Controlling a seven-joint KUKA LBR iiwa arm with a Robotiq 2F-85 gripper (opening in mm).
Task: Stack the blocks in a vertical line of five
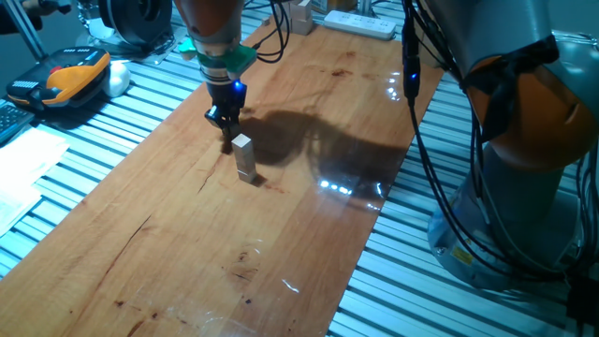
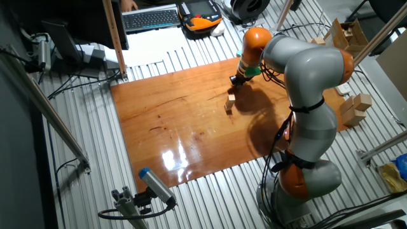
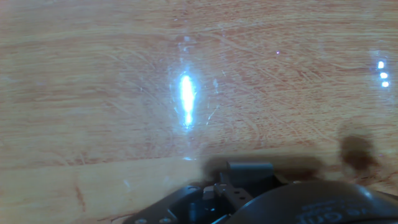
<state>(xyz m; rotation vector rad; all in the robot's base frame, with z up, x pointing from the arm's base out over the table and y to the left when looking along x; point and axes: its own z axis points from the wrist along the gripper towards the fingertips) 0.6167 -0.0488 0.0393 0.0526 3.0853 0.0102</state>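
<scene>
Gripper (image 1: 227, 124): black, two-fingered, low over the glossy wooden board (image 1: 187, 234); finger spacing cannot be told. Blocks (image 1: 245, 157): pale wood cubes in a short upright stack just right of the gripper; count unclear. Cardboard box (image 2: 344, 35), far right: pale blocks inside, indistinct.

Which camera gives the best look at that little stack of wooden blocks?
One fixed view: the stack of blocks stands close and clear beside the fingers. The other fixed view shows it tiny. The hand view shows only tabletop.

pale blocks (image 1: 245, 156) in a short upright stack on board
</scene>
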